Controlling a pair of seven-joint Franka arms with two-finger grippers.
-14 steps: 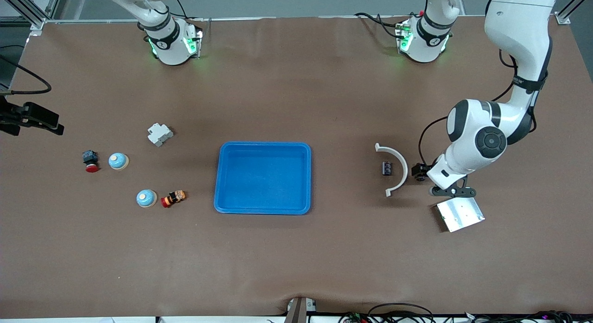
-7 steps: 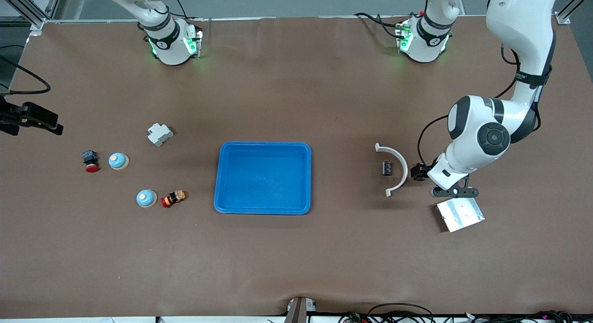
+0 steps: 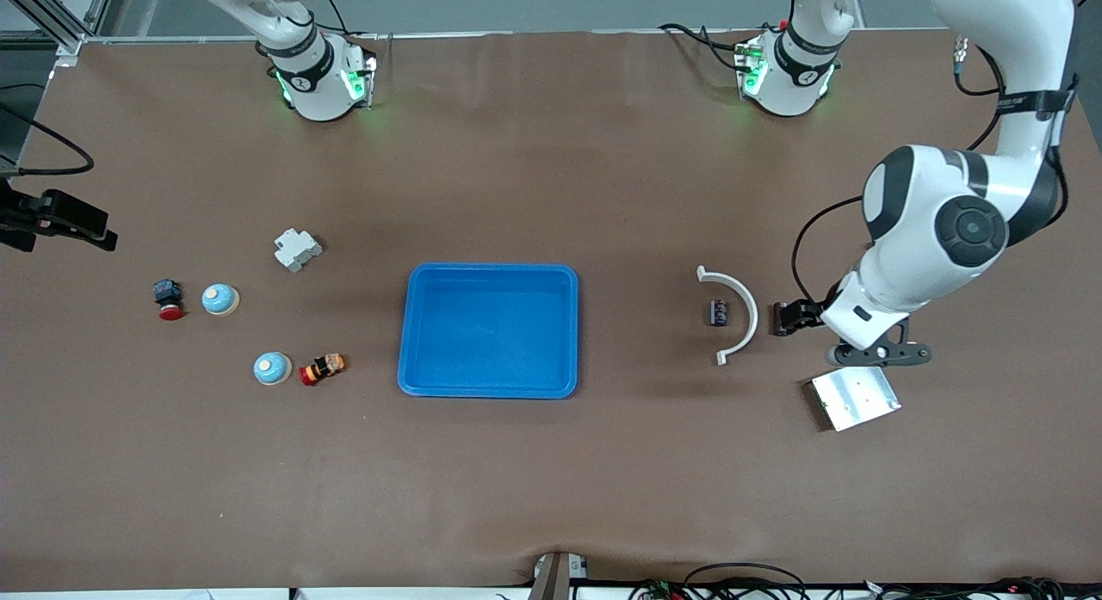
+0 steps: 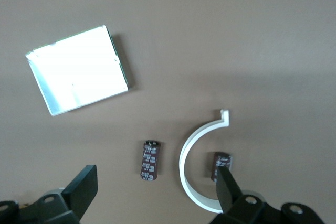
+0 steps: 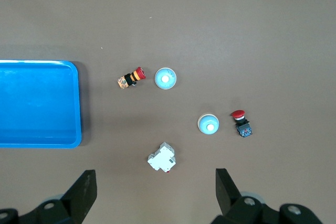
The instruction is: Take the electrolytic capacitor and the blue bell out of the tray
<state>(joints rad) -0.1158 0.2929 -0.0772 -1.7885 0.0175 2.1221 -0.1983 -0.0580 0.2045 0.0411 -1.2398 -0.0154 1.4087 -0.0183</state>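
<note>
My left gripper (image 3: 878, 355) hangs with jaws apart and empty over a capacitor (image 4: 150, 159) lying on the table between the white arc (image 3: 739, 312) and the silver plate (image 3: 855, 398). My right gripper (image 5: 156, 195), jaws also apart, waits high over the blue bells (image 3: 220, 299). In the front view the tray (image 3: 489, 393) sits bare, with the arc at its three o'clock and the bells at nine. I judge the clearing done.

second capacitor (image 4: 149, 160) — arm-hidden from front

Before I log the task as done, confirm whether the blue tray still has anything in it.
No, the tray shows only its bare blue floor in the front view.
</note>
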